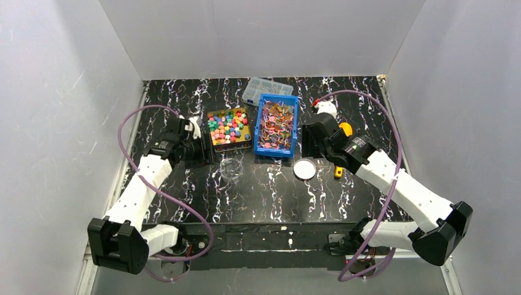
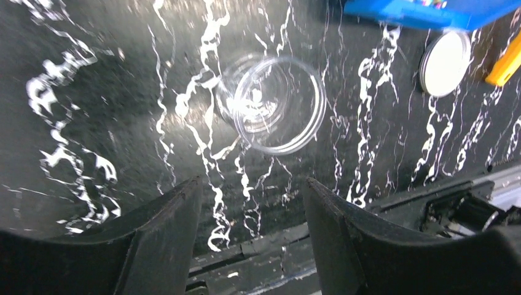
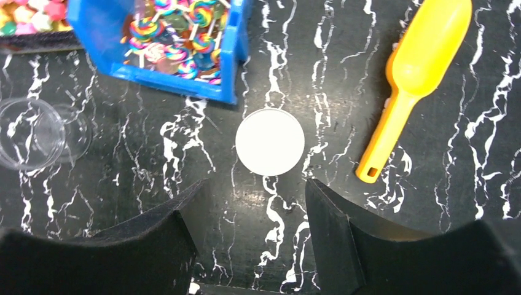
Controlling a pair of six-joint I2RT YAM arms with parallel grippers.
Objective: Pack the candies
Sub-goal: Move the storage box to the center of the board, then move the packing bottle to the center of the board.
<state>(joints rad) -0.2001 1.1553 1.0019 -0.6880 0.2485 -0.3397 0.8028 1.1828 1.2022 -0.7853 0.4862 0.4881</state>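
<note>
Presently: candies [image 1: 276,126] heaped in blue bin [image 1: 274,152] and dark tray [image 1: 230,146]; none in clear jar [image 2: 279,104]. Left gripper [image 2: 252,184] spread, empty, near jar. Right gripper [image 3: 255,184] spread, empty, over white lid [image 3: 270,141]. Hazard: light jar probably tips or skids if nudged.

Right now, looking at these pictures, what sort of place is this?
Probably a lab test cell for robots: plain white walls box in a black marbled table, two arms are bolted at its near edge, and candies wait in a blue bin.
</note>
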